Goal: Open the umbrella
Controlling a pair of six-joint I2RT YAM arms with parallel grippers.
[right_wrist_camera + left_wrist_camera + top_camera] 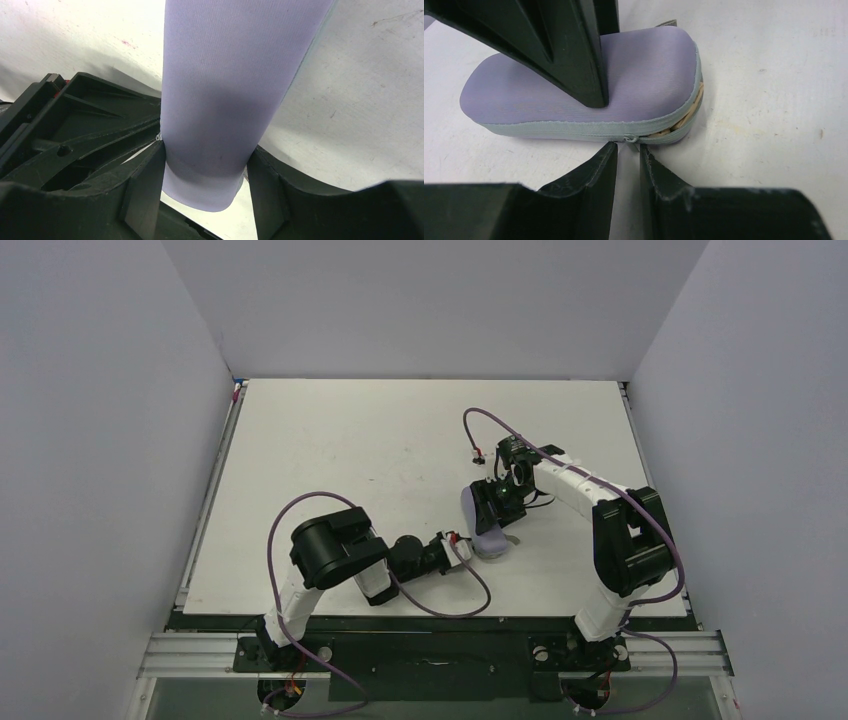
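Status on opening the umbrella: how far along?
Early. Done: pale lavender oblong zip case partly unzipped, tan umbrella fabric showing at one end. In hand: right gripper clamps the case; left gripper at the zip pull. Left: finish unzipping, take umbrella out, open it.

The umbrella (685, 119) is hidden inside the lavender case (649, 70) but for tan slivers at the zip gap; the left tool (629, 150) may be pinching the tiny pull (630, 139).
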